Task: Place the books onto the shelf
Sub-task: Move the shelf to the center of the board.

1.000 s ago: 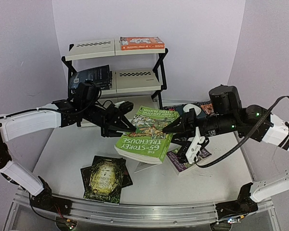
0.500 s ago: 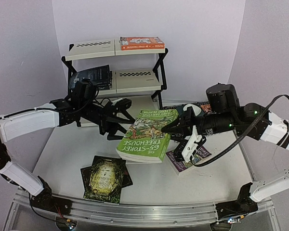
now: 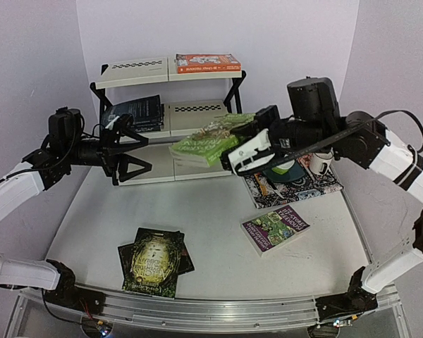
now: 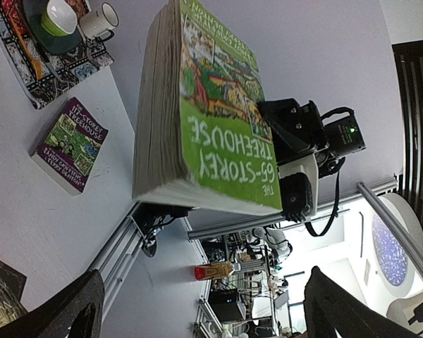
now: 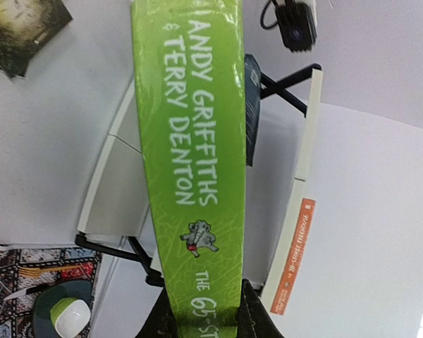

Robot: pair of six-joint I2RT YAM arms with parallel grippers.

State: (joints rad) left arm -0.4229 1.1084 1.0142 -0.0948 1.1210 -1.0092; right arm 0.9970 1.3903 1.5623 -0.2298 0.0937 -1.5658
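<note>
My right gripper (image 3: pixel 234 149): pinching the green book (image 3: pixel 201 144), mid-frame, just before the shelf (image 3: pixel 137 70)
My left gripper (image 3: pixel 132 146): fingers spread, empty, left of centre
Shelved: orange book (image 3: pixel 208 63), top tier; dark book (image 3: pixel 134 111), middle tier
Left to do: purple book (image 3: pixel 275 227) lower right; green-gold books (image 3: pixel 155 260), perhaps two, lower left

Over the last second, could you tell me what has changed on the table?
The left gripper let go of the green book, opened and drew back left. The right gripper, shut on it, lifted it toward the middle tier of the shelf. The orange book, purple book and dark green-gold books stayed put.
</note>
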